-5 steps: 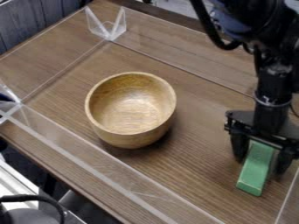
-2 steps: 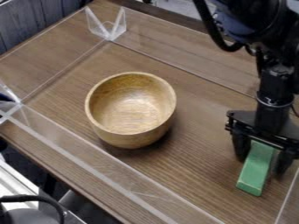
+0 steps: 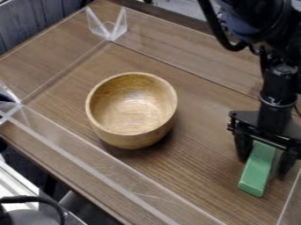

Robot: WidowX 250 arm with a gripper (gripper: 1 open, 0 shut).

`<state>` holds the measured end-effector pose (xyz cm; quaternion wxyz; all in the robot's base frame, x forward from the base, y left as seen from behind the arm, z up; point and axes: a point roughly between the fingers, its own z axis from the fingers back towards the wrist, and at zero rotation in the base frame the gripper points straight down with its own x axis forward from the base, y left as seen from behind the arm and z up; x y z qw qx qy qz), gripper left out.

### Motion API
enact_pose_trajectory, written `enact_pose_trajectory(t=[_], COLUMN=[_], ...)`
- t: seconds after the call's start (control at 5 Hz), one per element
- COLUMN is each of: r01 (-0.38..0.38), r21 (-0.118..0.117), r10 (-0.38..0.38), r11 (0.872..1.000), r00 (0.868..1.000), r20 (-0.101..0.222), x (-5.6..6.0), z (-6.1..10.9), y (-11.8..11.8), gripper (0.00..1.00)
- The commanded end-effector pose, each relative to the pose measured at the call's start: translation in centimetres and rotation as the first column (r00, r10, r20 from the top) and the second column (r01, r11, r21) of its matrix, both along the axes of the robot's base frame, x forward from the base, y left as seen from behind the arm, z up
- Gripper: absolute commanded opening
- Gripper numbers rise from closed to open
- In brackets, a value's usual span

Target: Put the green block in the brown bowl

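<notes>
The single camera view looks down at a slant on a wood-grain counter (image 3: 177, 61) fenced by low clear plastic walls (image 3: 70, 145). The black robot arm (image 3: 276, 75) enters from the top right, and its upper part is cut off by the frame edge. The gripper (image 3: 262, 161) points straight down at the right side, its jaws spread wide, one on each side of the green block (image 3: 259, 170). The upper end of the block is hidden behind the dark jaws, so whether the fingertips touch its sides cannot be made out; nothing is clenched or lifted, and the block lies flat on the counter.

The block's long axis runs from between the jaws toward the bottom edge of the picture, leaning slightly left (its near end sticks out well below the jaws, plainly visible).

The brown bowl (image 3: 132, 108) stands upright to the left of the jaws and a little farther back, well apart from them, its hollow open and showing only wood grain. Bare counter lies between bowl and jaws.

To the right of the jaws the picture ends close by, and a clear wall edge shows at the lower right corner, just beside the block's near end. Behind the jaws and beyond the bowl the counter runs open to the far wall, where a clear corner bracket (image 3: 108, 25) stands.
</notes>
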<state>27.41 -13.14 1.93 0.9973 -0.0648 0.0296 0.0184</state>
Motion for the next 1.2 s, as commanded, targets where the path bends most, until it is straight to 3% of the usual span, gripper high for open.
enact_pose_trajectory(t=[0.0,1.0], r01=[-0.003,-0.027], r21=[0.003,0.014], r10=[0.003,0.027], r11=[1.0,1.0], r00=[1.0,0.998], r20=[-0.008,-0.065], x=[-0.07,-0.58], z=[0.01,0.17], y=[0.04,0.32], gripper=[1.0,1.0])
